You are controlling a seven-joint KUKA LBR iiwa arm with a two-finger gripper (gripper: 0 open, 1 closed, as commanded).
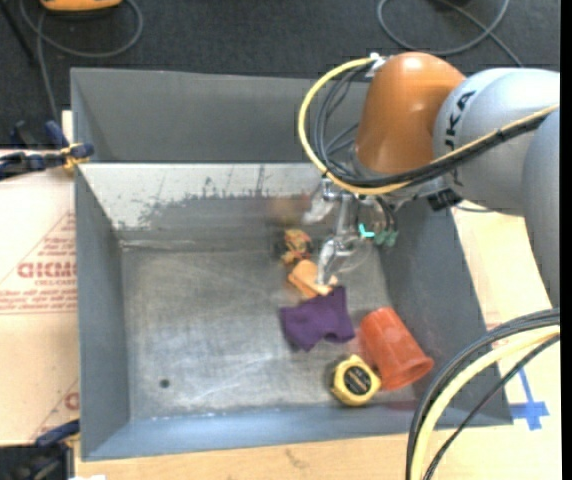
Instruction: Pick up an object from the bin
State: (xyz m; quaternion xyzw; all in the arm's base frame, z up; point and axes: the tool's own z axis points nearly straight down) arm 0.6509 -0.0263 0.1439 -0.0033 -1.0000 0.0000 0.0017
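Observation:
My gripper [328, 266] hangs low near the back right of the bin, its fingertips right above a small orange thing [304, 279]. A small yellow and brown toy [295, 242] lies just behind and to the left of it. In front of the fingertips a purple cloth [316, 321] lies crumpled on the bin floor. To the right of the cloth an orange-red cup [393, 347] lies on its side. A yellow tape measure [354, 380] sits by the front wall, next to the cup.
The arm with its orange cover and looped cables comes in over the bin's right rim. The left half of the bin floor is bare grey metal.

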